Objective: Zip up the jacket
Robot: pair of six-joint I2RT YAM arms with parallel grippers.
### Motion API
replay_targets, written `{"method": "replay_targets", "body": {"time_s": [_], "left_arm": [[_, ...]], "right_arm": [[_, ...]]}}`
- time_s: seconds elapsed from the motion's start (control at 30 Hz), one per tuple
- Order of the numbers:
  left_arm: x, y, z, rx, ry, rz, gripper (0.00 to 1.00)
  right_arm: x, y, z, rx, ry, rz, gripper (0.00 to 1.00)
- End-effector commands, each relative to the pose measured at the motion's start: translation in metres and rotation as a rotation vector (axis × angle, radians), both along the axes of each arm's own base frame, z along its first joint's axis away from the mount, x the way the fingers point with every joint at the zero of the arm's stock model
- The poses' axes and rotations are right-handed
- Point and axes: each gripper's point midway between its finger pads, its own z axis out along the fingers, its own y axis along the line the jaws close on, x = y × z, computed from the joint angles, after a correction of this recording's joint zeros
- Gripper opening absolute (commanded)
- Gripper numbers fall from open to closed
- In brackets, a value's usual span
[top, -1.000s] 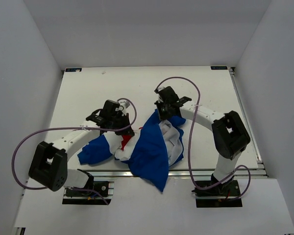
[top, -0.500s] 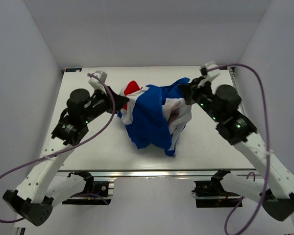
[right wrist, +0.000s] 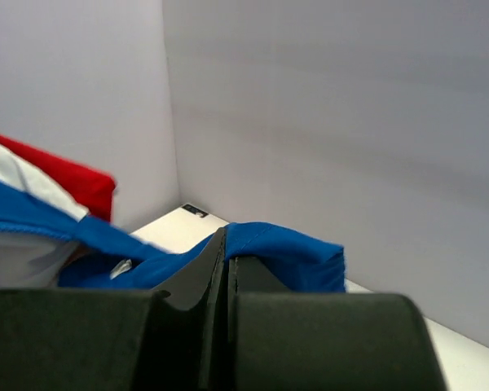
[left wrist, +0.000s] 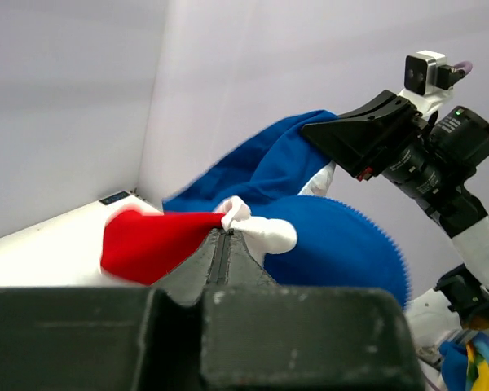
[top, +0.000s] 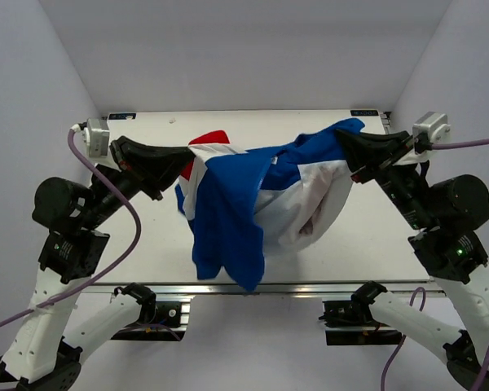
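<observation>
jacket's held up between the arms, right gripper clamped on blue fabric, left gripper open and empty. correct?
Not quite. The left gripper is shut too, pinching a red-and-white bit of the jacket, as the left wrist view shows. The rest stands: the jacket hangs between the arms and the right gripper is clamped on blue fabric.

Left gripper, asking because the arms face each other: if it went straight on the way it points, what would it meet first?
The jacket: the left gripper is shut on it, and blue cloth bunches past its tips. Beyond, roughly in line, is the right gripper, though depth is unclear.
</observation>
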Motion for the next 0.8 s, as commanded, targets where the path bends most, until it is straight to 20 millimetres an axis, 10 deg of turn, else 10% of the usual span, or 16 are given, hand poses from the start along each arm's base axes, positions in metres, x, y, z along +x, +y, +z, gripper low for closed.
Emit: {"method": "replay_targets", "body": {"time_s": [0.0,0.4,0.43,0.5,0.57,0.7,0.77], "left_arm": [[0.032,-0.008,-0.018,-0.012,0.087,0.043,0.0],[0.209,0.004,-0.14,0.149,0.465,0.568,0.0],[0.229,0.005,-0.163,0.198,0.494,0.595,0.0],[0.252,0.017,-0.194,0.235,0.557,0.619,0.25],[0.278,0.022,-0.246,0.289,0.663,0.603,0.35],[0.304,0.033,-0.297,0.314,0.816,0.519,0.95],[0.306,0.028,-0.301,0.336,0.812,0.49,0.98]], "right_arm": [[0.025,0.0,0.006,0.011,0.005,-0.079,0.0],[0.231,0.017,-0.123,-0.166,0.46,-0.364,0.0],[0.255,0.028,-0.158,-0.22,0.534,-0.348,0.0],[0.279,0.041,-0.203,-0.291,0.642,-0.328,0.0],[0.287,0.058,-0.235,-0.34,0.704,-0.251,0.13],[0.296,0.076,-0.294,-0.398,0.877,-0.179,0.67],[0.296,0.072,-0.314,-0.393,0.939,-0.201,0.86]]}}
